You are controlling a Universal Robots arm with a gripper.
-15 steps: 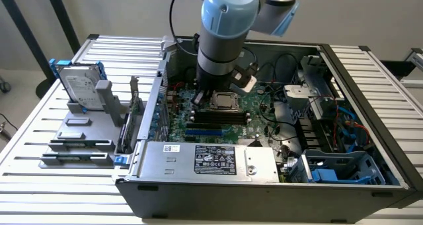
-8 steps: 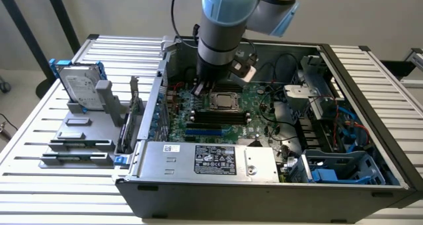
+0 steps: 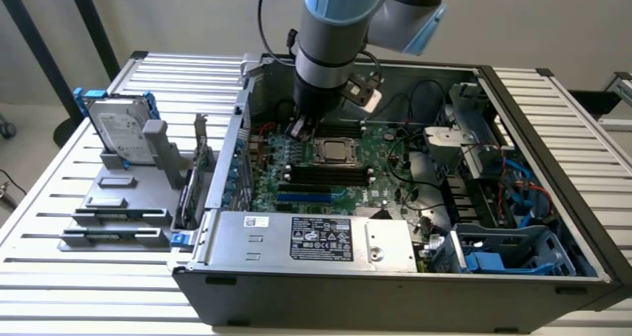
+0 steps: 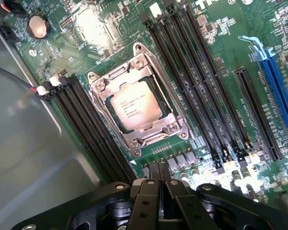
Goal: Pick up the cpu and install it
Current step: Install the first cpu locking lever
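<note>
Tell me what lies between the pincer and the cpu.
In the wrist view, between the pincer and the cpu lie the socket's metal frame and a row of small board components.

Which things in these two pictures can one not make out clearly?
- Gripper fingertips: wrist view, cut off by the picture's edge; exterior view, small and dark.
- Print on the cpu: too small to read in the wrist view.
- Case wall beside the board: wrist view, a blurred grey surface.
- Power supply label: exterior view, too small.
</note>
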